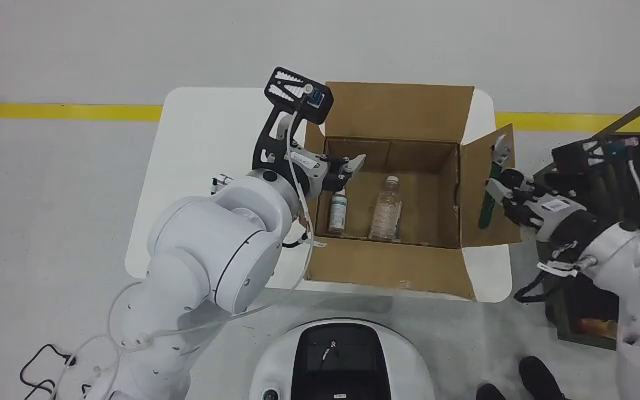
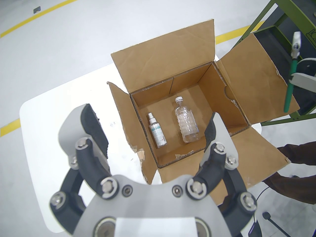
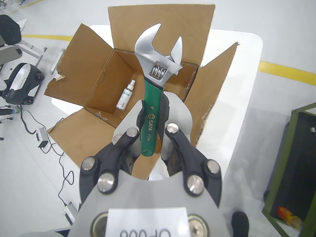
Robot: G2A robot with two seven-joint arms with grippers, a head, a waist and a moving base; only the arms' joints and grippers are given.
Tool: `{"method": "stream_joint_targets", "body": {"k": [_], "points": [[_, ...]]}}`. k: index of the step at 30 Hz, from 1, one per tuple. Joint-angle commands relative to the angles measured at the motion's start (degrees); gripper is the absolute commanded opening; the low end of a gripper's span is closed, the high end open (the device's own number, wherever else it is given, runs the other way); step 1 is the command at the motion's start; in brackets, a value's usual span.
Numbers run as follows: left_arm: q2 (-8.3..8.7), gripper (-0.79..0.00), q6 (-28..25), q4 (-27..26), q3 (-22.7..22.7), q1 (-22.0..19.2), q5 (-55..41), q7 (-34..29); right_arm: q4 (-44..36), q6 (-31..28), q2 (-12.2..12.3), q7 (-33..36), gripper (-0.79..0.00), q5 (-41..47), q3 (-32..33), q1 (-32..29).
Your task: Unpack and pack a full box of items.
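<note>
An open cardboard box [image 1: 395,262] [image 2: 172,57] [image 3: 158,18] stands on the white table [image 1: 215,130]. Inside lie a small spray bottle [image 1: 338,212] [image 2: 156,130] [image 3: 126,95] and a clear plastic bottle [image 1: 386,208] [image 2: 186,124]. My left gripper [image 1: 347,168] [image 2: 153,127] hovers open above the box's left side, holding nothing. My right gripper [image 1: 500,190] [image 3: 153,122] is shut on the green handle of an adjustable wrench [image 1: 490,190] [image 3: 154,92] [image 2: 291,75], held out above the box's right flap.
A green metal rack [image 1: 590,250] [image 2: 293,6] [image 3: 296,164] stands right of the table. The box's four flaps [image 1: 485,190] are folded outward. Cables and equipment lie on the floor [image 3: 42,134].
</note>
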Motion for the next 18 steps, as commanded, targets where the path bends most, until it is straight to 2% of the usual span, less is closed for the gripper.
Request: {"method": "stream_joint_targets", "body": {"k": [1,7,11,18], "points": [[0.0,0.0,0.0,0.0,0.0,0.0,0.0,0.0,1.5,0.6,0.1,0.1,-0.785,-2.5,-3.3,1.6],[0.0,0.0,0.0,0.0,0.0,0.0,0.0,0.0,7.6,5.0,0.0,-1.5,-0.785,-9.8,-12.7,5.7],[0.0,0.0,0.0,0.0,0.0,0.0,0.0,0.0,12.9,10.1,-0.4,-1.7,-0.785,-20.1,-21.3,9.1],[0.0,0.0,0.0,0.0,0.0,0.0,0.0,0.0,20.9,15.4,-1.9,-3.0,-0.785,-25.1,-31.2,14.5]]}}
